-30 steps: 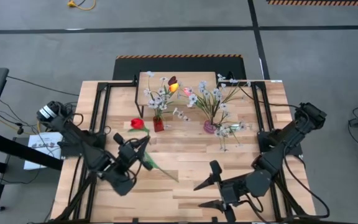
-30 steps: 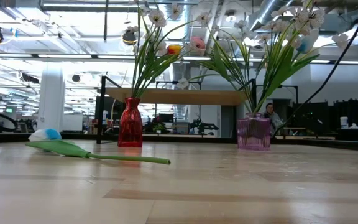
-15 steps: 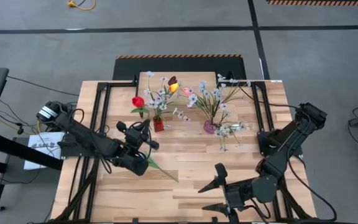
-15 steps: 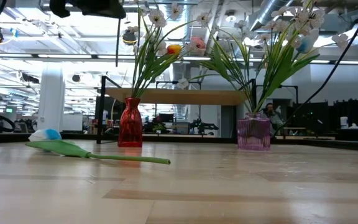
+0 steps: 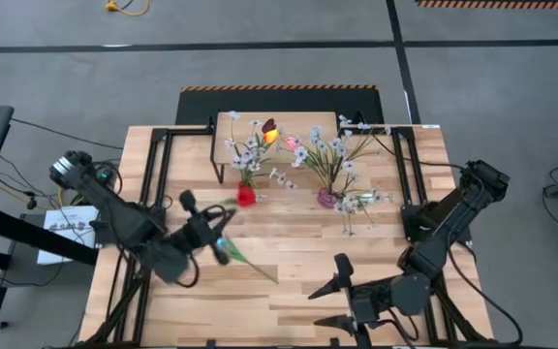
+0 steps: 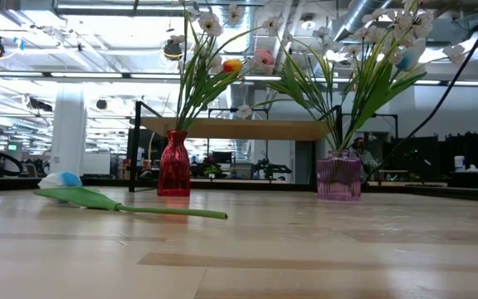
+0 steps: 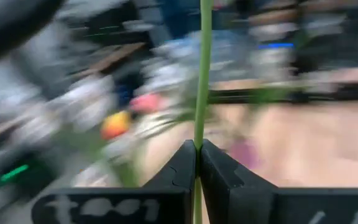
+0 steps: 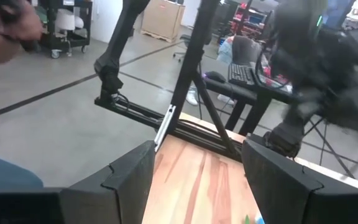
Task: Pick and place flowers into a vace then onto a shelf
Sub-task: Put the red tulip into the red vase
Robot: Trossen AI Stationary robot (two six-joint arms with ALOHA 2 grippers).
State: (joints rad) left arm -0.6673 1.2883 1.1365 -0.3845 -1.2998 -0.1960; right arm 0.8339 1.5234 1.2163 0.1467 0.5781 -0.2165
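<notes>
Green stem pinched tight in the left claw (image 5: 219, 242), seen from above near the tabletop's (image 5: 289, 276) middle, with the red vase (image 5: 247, 195) just beyond it toward the shelf (image 5: 303, 120) and the pink vase (image 5: 327, 198) alongside. Right claw (image 5: 329, 301) waits part open at the near edge. Down low, another flower (image 6: 131, 205) lies flat before both vases. On the left wrist, the stem (image 7: 202, 74) runs straight up between closed fingers.
</notes>
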